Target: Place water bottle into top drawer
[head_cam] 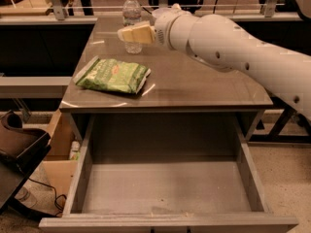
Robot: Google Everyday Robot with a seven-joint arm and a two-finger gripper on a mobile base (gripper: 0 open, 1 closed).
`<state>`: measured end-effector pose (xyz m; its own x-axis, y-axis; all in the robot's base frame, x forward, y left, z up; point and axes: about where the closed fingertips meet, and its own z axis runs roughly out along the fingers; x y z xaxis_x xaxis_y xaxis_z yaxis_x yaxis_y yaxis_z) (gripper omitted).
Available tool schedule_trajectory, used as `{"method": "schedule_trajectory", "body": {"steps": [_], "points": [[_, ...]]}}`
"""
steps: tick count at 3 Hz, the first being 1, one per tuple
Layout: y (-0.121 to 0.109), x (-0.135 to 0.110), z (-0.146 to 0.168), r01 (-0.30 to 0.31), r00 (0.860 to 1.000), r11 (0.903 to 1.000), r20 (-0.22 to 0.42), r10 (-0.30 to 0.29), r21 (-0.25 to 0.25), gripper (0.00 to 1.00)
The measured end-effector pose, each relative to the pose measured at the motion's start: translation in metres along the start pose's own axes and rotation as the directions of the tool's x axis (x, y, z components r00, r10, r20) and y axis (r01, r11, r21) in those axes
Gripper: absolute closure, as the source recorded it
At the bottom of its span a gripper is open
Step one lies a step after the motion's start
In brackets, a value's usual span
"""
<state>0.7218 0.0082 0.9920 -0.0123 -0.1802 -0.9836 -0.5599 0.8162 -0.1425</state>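
You see: bag (112, 75) at 9 o'clock on the table (204, 81); bottle (131, 6) upright at 11 o'clock; gripper (122, 34) overlapping its lower half, open or closed you cannot tell; drawer (165, 188) pulled open at 6 o'clock

site: office-like workroom | cues: grey table (204, 89), open drawer (165, 191), long desks (43, 21) behind | tool (122, 34): above table's far end
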Motion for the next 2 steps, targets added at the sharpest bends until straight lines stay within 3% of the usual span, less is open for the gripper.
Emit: {"method": "schedule_trajectory", "body": {"steps": [2], "points": [[-0.008, 0.013, 0.071, -0.032, 0.999, 0.9976, -0.024, 0.030, -0.062, 0.00]]}}
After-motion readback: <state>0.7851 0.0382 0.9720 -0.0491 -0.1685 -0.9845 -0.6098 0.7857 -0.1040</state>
